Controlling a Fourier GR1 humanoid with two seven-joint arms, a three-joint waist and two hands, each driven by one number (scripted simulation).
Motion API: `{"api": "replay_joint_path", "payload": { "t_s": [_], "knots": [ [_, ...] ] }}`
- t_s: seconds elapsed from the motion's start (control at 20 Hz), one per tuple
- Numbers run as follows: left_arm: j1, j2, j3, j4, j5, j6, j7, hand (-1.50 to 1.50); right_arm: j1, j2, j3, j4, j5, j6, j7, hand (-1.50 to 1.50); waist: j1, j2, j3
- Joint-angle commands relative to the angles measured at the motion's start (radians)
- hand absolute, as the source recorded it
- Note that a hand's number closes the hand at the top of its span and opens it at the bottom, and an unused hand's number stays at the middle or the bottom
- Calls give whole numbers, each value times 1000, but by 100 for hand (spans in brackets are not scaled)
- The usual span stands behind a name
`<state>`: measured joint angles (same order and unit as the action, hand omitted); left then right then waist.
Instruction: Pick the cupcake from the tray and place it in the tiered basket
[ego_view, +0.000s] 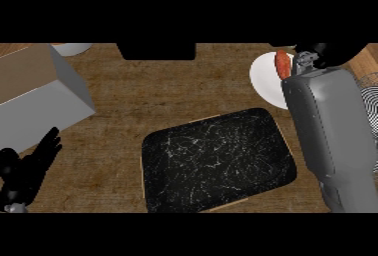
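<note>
At two o'clock, beside the white plate, right hand (319, 54) curls on the cupcake (282, 64); risks tipping if released off-centre. Left hand (26, 167) spread, resting.

We see right hand (325, 54) only in part: fingers hidden, so we cannot tell open or curled. Cupcake we cannot find. White plate (264, 75) just left of right hand, its right part hidden behind forearm. Orange thing (282, 64) beside hand, too small to name. Left hand (26, 167) cut by left and lower edges. Striped object (368, 107) right of forearm cut by right edge.
</note>
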<state>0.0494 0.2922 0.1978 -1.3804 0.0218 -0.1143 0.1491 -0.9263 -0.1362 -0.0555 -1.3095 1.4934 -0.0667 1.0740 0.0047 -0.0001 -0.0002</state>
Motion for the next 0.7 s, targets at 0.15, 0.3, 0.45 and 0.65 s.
{"api": "replay_joint_path", "payload": {
  "t_s": [0.15, 0.3, 0.45, 0.65],
  "knots": [
    [-31, 31, 36, 43, 26, -30, 8, 0, -6, -115, -210, 22, -196, -200, -152, 150, 2, 5, 1],
    [-13, 15, 30, 31, 18, -33, -19, 0, 65, -125, -223, 27, -249, -252, -214, 150, -1, 1, 0],
    [-10, -2, 2, -6, -3, -24, 6, 0, 32, -214, -284, 168, -319, -310, -331, 150, 6, 3, 1],
    [-24, -10, 5, -9, -2, -19, 28, 0, -37, -284, -330, 282, -391, -292, -377, 150, 10, 3, 0]
  ]
}}
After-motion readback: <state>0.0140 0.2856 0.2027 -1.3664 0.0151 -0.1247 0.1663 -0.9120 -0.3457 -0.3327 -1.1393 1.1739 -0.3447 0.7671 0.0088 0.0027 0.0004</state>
